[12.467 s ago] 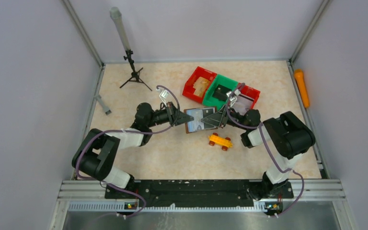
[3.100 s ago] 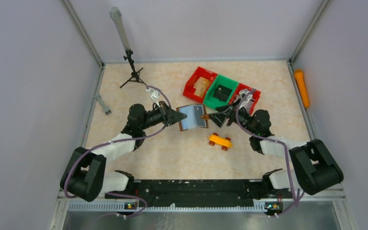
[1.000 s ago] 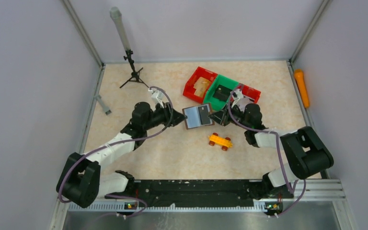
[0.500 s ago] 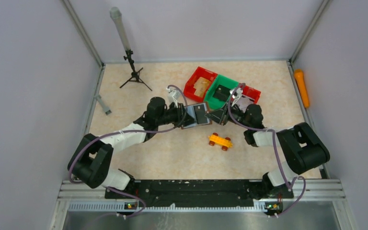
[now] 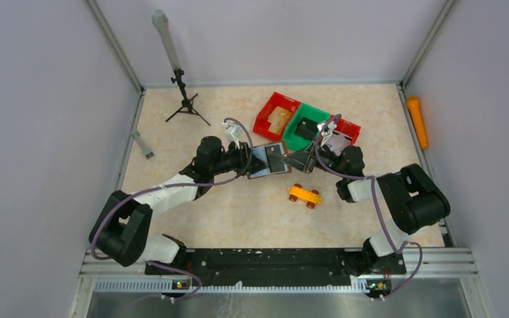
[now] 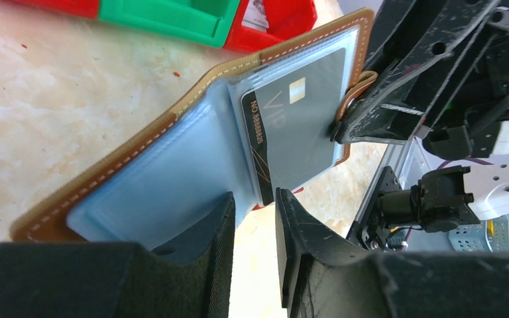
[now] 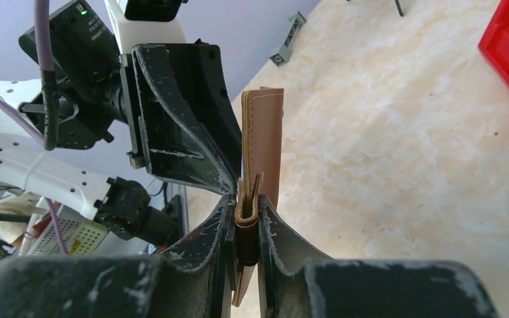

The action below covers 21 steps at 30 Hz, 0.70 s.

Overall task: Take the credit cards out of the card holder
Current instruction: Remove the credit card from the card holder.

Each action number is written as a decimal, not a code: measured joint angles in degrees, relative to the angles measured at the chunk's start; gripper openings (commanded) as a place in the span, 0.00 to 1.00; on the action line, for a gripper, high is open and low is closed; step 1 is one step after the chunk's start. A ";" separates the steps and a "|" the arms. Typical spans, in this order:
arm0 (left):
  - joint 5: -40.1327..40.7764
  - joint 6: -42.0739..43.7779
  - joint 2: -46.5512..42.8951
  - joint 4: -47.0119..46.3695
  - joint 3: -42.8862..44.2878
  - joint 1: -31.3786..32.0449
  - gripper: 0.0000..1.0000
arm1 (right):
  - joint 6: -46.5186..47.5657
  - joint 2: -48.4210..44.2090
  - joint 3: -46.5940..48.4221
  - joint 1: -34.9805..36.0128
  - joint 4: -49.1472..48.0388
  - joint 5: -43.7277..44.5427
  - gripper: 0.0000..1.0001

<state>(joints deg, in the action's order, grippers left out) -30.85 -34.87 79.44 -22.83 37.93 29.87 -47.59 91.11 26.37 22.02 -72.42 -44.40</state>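
Near card holder (image 5: 270, 159), toy car (image 5: 304, 195)

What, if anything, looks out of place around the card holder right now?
Nothing looks spilled or damaged. The card holder hangs open in mid-air, one edge clamped in the right pincer. The black card sits tucked inside, its lower corner ungripped at the open tips of the left pincer.

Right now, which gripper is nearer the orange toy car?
Right. The right gripper, clamping the card holder by its edge, sits just beyond the orange toy car; the left gripper is at the holder's far side, farther left.
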 measured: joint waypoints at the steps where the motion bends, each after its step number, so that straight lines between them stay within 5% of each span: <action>1: -0.26 -0.22 -0.57 -0.74 -0.52 -0.24 0.31 | -0.50 0.39 0.00 0.00 -0.61 -0.33 0.00; 21: -6.08 -5.22 -1.75 -12.20 -4.24 -2.43 0.27 | -12.31 6.43 0.44 0.00 -12.04 -5.25 0.00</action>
<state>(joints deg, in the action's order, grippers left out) -36.93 -40.10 77.69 -35.03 33.69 27.44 -59.90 97.54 26.81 22.02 -84.47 -49.65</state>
